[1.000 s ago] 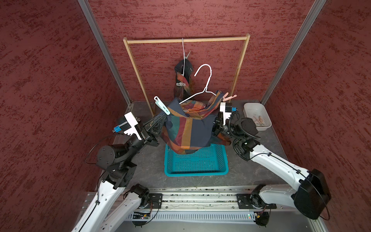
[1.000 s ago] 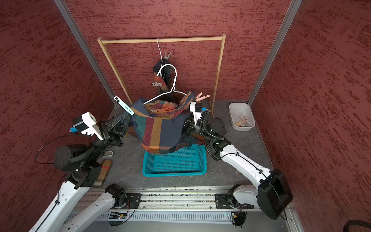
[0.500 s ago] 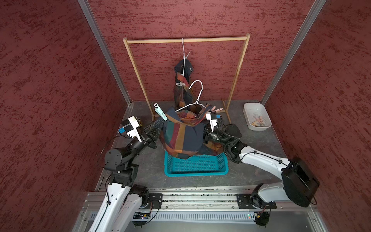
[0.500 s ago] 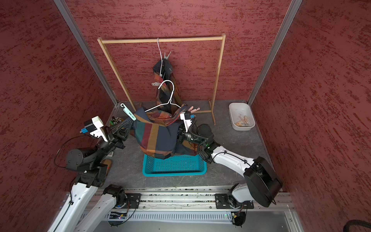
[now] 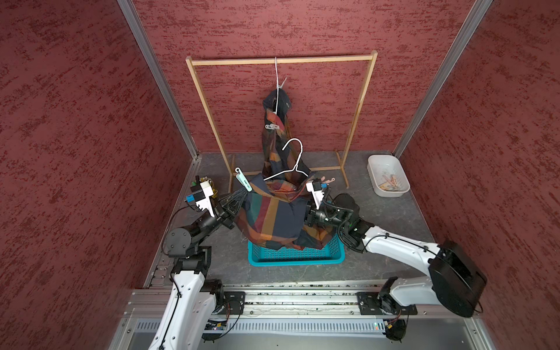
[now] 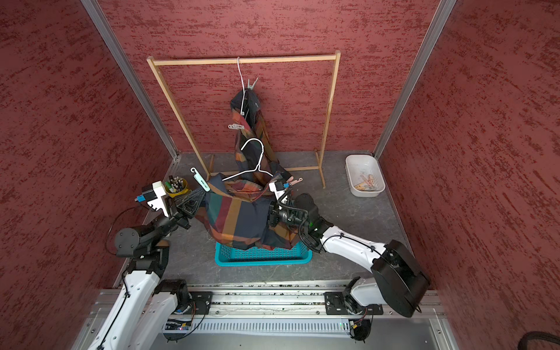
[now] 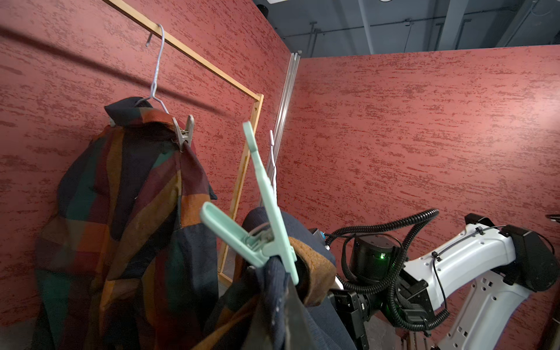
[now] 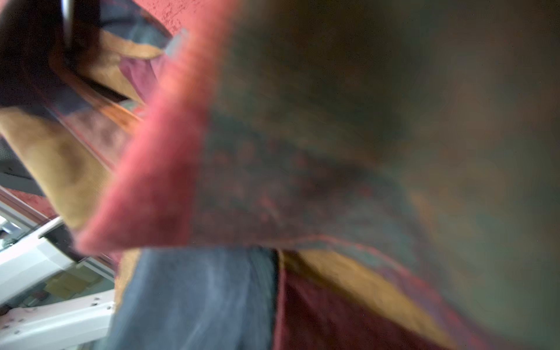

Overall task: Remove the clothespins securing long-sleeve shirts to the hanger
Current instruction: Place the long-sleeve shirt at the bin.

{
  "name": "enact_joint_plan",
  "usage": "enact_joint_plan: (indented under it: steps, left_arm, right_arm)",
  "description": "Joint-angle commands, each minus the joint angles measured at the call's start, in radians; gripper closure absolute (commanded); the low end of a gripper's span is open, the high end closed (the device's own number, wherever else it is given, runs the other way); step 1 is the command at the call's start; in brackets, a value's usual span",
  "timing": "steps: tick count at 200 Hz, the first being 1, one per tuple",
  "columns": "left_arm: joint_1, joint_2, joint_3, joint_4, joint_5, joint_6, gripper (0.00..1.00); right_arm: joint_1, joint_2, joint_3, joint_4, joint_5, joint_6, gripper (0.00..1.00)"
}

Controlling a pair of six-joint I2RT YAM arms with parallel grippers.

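At centre frame, a plaid shirt (image 5: 272, 215) is sagging.
Left gripper (image 5: 241, 200) is clamping it; right gripper (image 5: 306, 213), cloth-covered, cannot tell.

a: what sort of place are you running this in?
b: you're in a robot lab cell: red panels (image 5: 75, 151) on aluminium posts (image 5: 159, 81) box it in, the arms (image 5: 400, 248) bolt to a metal rail (image 5: 288, 303), and bare ceiling pipes (image 7: 365, 21) show over them.
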State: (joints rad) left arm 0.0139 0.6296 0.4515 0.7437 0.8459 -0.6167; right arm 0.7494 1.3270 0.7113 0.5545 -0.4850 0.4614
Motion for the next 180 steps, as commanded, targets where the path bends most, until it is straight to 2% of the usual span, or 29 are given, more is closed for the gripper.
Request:
enact_joint_plan:
  steps: [1, 15, 30, 63, 108, 127, 144, 180]
  left_arm:
    - [0.023, 0.017, -0.023, 0.054, 0.065, -0.011, 1.0]
    - [0.047, 0.029, -0.033, 0.08, 0.067, -0.014, 1.0]
    - [0.068, 0.051, -0.05, 0.142, 0.067, -0.035, 1.0]
    - [0.081, 0.111, -0.048, 0.226, 0.094, -0.067, 1.0]
    - [0.113, 0.118, -0.026, 0.219, 0.113, -0.062, 1.0]
    - [0.13, 0.116, -0.021, 0.22, 0.098, -0.06, 1.0]
    - [0.135, 0.13, -0.015, 0.245, 0.081, -0.066, 1.0]
    - [0.13, 0.237, 0.008, 0.404, 0.065, -0.128, 1.0]
  right_arm:
    - [0.027, -0.1, 0.069, -0.186, 0.016, -0.157, 0.58]
    - [0.017, -0.145, 0.089, -0.284, 0.028, -0.206, 0.45]
    - [0.009, -0.192, 0.119, -0.38, 0.046, -0.26, 0.4]
    - [-0.004, -0.256, 0.215, -0.554, 0.126, -0.387, 0.36]
    - [-0.018, -0.267, 0.309, -0.742, 0.181, -0.505, 0.35]
    - [-0.025, -0.269, 0.298, -0.766, 0.225, -0.516, 0.33]
    - [-0.028, -0.259, 0.259, -0.714, 0.3, -0.466, 0.31]
    - [-0.029, -0.168, 0.214, -0.595, 0.394, -0.38, 0.31]
